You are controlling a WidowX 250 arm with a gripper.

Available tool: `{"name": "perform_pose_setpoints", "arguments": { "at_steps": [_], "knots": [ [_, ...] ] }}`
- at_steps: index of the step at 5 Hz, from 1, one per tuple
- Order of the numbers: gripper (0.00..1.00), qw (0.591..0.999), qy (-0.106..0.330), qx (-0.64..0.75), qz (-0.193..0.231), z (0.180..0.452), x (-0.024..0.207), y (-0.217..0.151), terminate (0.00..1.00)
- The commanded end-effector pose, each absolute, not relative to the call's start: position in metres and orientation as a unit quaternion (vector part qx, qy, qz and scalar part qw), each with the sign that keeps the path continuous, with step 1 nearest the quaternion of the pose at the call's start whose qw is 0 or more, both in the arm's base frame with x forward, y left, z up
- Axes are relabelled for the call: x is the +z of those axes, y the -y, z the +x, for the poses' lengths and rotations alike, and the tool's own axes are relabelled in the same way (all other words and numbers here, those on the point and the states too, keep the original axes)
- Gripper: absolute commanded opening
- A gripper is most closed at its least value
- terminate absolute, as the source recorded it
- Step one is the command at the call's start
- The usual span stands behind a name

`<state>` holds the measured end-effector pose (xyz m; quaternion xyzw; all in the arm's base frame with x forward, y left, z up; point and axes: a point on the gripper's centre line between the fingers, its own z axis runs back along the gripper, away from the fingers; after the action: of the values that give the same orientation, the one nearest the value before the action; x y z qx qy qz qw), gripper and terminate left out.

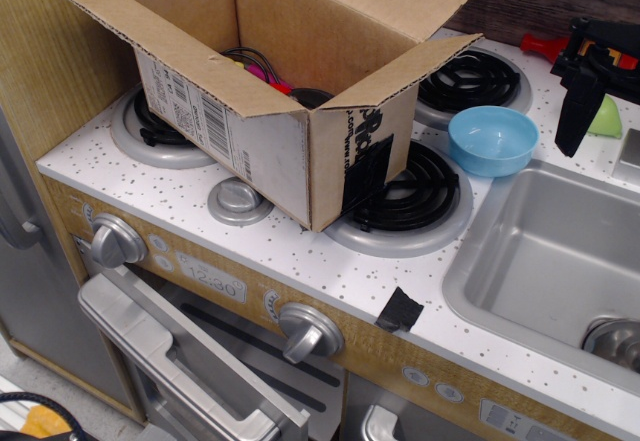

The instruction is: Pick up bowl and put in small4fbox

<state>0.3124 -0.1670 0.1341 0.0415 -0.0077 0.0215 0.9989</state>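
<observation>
The light-blue bowl (493, 139) sits upright and empty on the white speckled counter, between the front right burner (415, 196) and the sink. The small4fbox (285, 81), a brown cardboard box with its flaps open, a barcode label and black tape, stands on the stove left of the bowl. My black gripper (572, 126) hangs to the right of the bowl, above the counter's back right part and apart from the bowl. It holds nothing that I can see. Only one dark finger is plain, so how the jaws stand is unclear.
A small green rounded object (606, 119) lies behind the gripper. A red item (541, 46) lies at the back. The metal sink (560, 251) fills the right front. Dark and pink items (262, 67) lie in the box. The oven door (170, 346) hangs ajar.
</observation>
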Motion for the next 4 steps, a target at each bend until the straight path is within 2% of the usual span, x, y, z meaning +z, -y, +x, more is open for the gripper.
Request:
{"name": "perform_pose_setpoints", "arguments": {
  "at_steps": [1,2,3,4],
  "knots": [
    [1.0,0.999,0.008,0.021,0.041,0.312,0.134,0.167,0.0],
    [1.0,0.996,0.052,-0.055,0.045,0.338,0.132,0.162,0.0],
    [1.0,0.981,0.125,-0.119,0.087,0.365,0.124,0.157,0.0],
    [1.0,0.962,0.172,-0.169,0.128,0.386,0.113,0.148,0.0]
  ]
}}
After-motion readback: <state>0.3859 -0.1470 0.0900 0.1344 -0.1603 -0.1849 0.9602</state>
